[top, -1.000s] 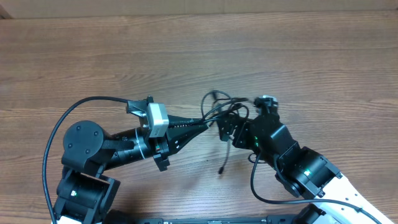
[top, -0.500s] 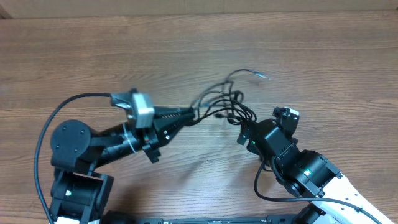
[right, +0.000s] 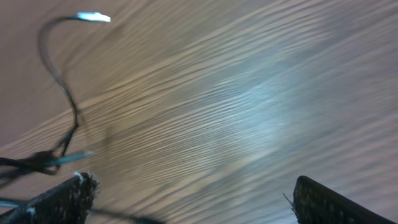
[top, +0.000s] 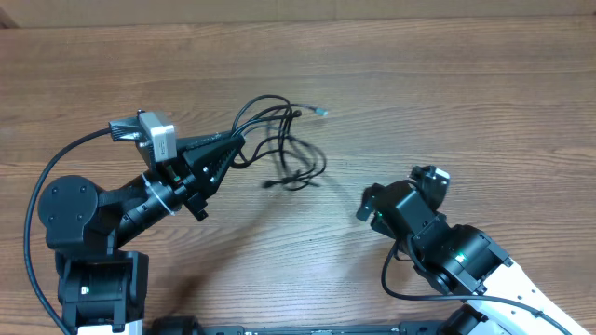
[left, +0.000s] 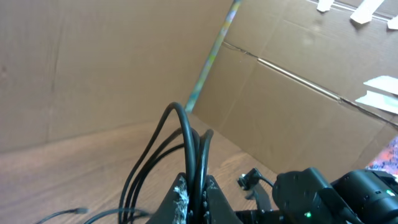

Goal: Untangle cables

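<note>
The cables (top: 279, 140) are thin black wires in a loose tangle above the wooden table, with one silver plug tip at the upper right of the bundle. My left gripper (top: 231, 141) is shut on two or three strands at the bundle's left side; the left wrist view shows the strands (left: 189, 146) pinched between its jaws (left: 198, 193) and arching upward. My right gripper (top: 365, 203) is open and empty, apart from the bundle on its left. In the right wrist view its fingers (right: 186, 202) are wide apart, with a cable end and plug tip (right: 62, 74) at the left.
The wooden table (top: 447, 93) stretches to the back. Cardboard walls (left: 93, 68) stand behind the table. The thick black cables of both arms loop near the front edge, one at the left (top: 42, 200) and one at the right (top: 391, 284).
My left gripper has pulled the cable bundle up and to the left. My right gripper has drawn back to the right.
</note>
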